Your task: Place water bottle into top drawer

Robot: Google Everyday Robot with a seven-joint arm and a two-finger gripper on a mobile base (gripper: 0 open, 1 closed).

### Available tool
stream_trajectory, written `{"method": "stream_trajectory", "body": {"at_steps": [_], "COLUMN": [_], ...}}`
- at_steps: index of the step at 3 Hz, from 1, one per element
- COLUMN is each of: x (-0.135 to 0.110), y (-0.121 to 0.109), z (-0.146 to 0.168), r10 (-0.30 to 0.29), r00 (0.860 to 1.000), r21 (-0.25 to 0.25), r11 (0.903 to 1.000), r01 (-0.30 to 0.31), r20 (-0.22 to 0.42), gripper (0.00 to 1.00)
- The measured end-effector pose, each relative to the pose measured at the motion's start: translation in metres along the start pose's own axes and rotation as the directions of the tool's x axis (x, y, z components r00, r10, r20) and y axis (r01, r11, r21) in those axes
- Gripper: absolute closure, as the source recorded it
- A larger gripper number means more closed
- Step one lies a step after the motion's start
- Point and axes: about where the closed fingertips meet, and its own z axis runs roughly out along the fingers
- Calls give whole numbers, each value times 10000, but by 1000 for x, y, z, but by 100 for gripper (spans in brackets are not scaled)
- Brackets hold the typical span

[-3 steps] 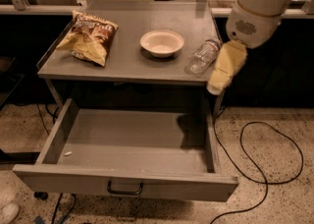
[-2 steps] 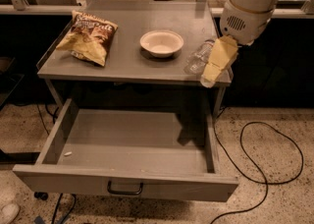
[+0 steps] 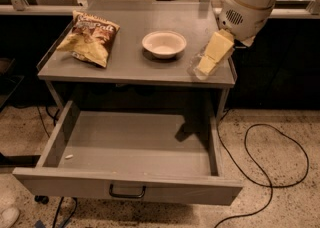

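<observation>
Gripper is up over the front right corner of the table, above the water bottle. Honestly can't tell if it's spread or clamped. Bottle lies on its side just beside the white bowl, chip bag over on the left. Top drawer is pulled wide open below, with a small white speck inside.

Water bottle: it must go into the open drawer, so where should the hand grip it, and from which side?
Probably grip the water bottle across its middle, from above: it lies on its side at a front corner of the table, and the hand hangs right over it.
</observation>
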Motion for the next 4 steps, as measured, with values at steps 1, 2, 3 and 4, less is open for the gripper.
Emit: {"method": "stream_trajectory", "body": {"at_steps": [1,2,3,4], "x": [-23,-38,-47,-80], "y": [-18,-39,-44,-58], "z": [-3,-8,-8,5], "r10": [1678,2858,2916,2622], "r00": [9857,9576,9535,9618], "r21": [-234,-42,24,480], "r11": [9856,9583,9562,9627], "r01": [-1675,-2859,-2926,-2663], "r20": [146,373,761,785], "gripper": [0,0,0,0]}}
